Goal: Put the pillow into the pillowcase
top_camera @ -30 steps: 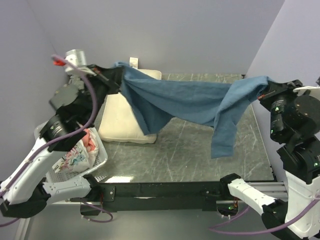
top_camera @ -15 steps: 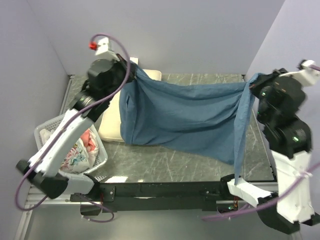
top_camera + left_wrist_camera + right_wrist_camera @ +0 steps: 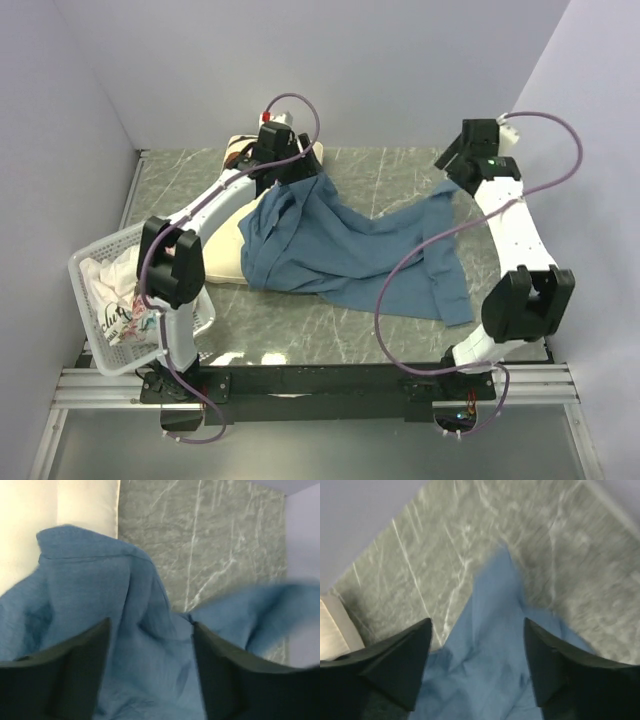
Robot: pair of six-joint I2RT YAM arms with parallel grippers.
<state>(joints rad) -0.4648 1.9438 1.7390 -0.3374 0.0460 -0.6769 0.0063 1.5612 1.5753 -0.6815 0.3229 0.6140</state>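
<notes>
Grippers on both arms are standing open over a marble-patterned counter (image 3: 400, 180), neither one gripping anything. The left gripper (image 3: 288, 165) is hovering at the upper middle of the overhead frame, above the bunched upper end of the blue pillowcase (image 3: 340, 250). In its wrist view, the jaws are spreading wide at the bottom of the frame, with folds of blue cloth lying below and between them.

The right gripper (image 3: 455, 162) is hanging at the upper right of the overhead frame, over the narrow upper-right tip of the same cloth. Its wrist view is showing parted jaws and the blue point of fabric resting on the grey stone beneath.

The pillowcase is sprawling crumpled across the middle of the counter, from upper left to lower right. Its left part is draping over the pillow (image 3: 218, 258).

The cream pillow is lying on the counter at the left of centre, outside the pillowcase and partly covered by it. A dark patch at its far end, beside the left arm, is possibly a brown print. A white basket (image 3: 88, 262) holding mixed cloths is sitting at the lower left, just beside the pillow.
</notes>
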